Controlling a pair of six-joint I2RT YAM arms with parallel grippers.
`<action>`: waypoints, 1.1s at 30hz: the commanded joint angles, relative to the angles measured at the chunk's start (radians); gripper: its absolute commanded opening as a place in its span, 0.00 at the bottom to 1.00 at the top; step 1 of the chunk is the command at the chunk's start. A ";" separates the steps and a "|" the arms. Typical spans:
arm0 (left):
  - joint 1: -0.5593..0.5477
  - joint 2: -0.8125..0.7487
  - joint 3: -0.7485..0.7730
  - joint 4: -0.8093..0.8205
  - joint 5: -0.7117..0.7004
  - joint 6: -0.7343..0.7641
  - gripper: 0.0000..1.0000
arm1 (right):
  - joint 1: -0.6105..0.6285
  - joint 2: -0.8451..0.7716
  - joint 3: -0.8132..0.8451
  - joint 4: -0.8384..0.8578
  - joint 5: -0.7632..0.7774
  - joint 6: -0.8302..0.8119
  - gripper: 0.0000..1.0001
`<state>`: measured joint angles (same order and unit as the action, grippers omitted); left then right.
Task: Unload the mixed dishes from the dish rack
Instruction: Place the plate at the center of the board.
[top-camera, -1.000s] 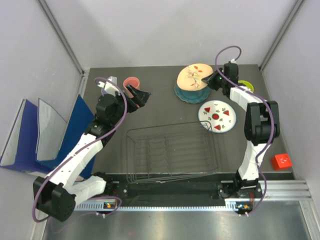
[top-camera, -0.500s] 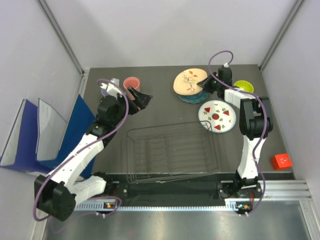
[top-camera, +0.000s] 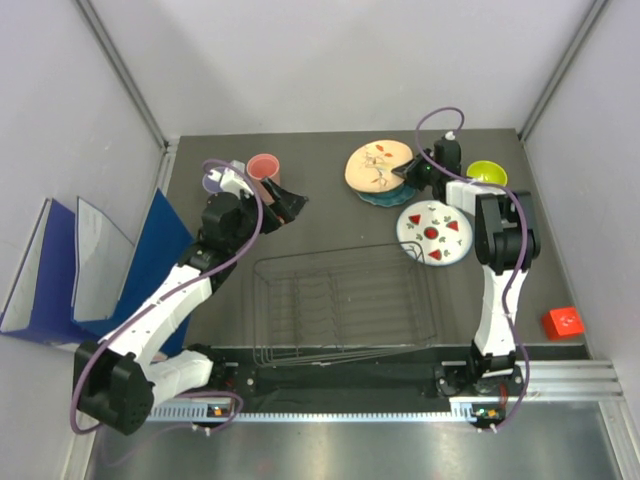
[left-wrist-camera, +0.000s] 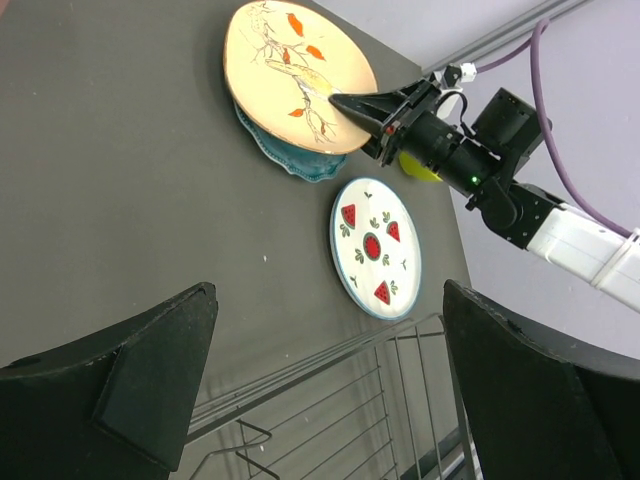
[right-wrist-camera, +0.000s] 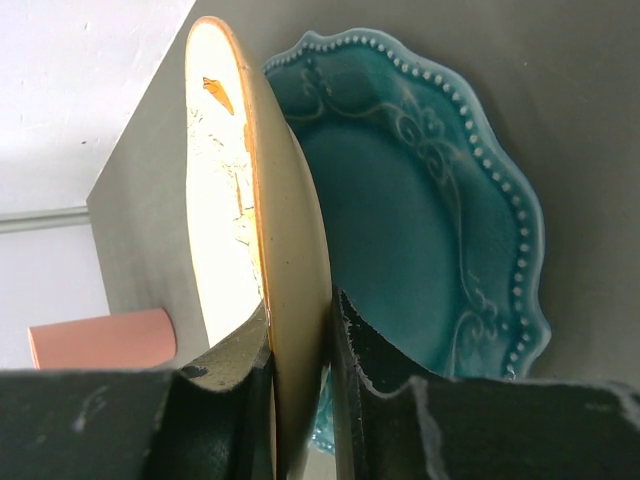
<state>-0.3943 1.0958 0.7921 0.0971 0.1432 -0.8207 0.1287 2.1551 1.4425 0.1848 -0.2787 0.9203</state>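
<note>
Dish rack of thin dark wire (top-camera: 340, 300), nearer than both hands: looks emptied. Peach plastic plate with branch pattern (top-camera: 377, 165) pinched by its rim in right hand (top-camera: 403, 170), tilted over teal scalloped plate (right-wrist-camera: 420, 230); not yet laid down. White plate with red marks (top-camera: 434, 232) on tabletop (top-camera: 330, 215) beside that hand, yellow-green bowl (top-camera: 487, 173) behind it. Salmon-pink cup (top-camera: 263, 166) just beyond left hand (left-wrist-camera: 325, 370), spread wide, holding nothing. Judged nearly finished.

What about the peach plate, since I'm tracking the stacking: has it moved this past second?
Yes: the peach plate shifted slightly left, toward the salmon-pink cup.
</note>
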 joint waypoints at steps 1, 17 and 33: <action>0.002 0.007 0.004 0.044 0.018 0.000 0.99 | 0.006 -0.001 0.067 -0.005 -0.022 0.000 0.20; 0.002 0.035 0.030 0.000 0.053 0.008 0.99 | 0.006 -0.060 0.099 -0.320 0.119 -0.104 0.61; 0.000 0.092 0.068 -0.079 0.108 0.023 0.99 | 0.002 -0.118 0.162 -0.614 0.363 -0.259 0.62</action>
<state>-0.3943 1.1965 0.8337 -0.0017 0.2287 -0.8085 0.1349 2.1117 1.6230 -0.3824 0.0113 0.6994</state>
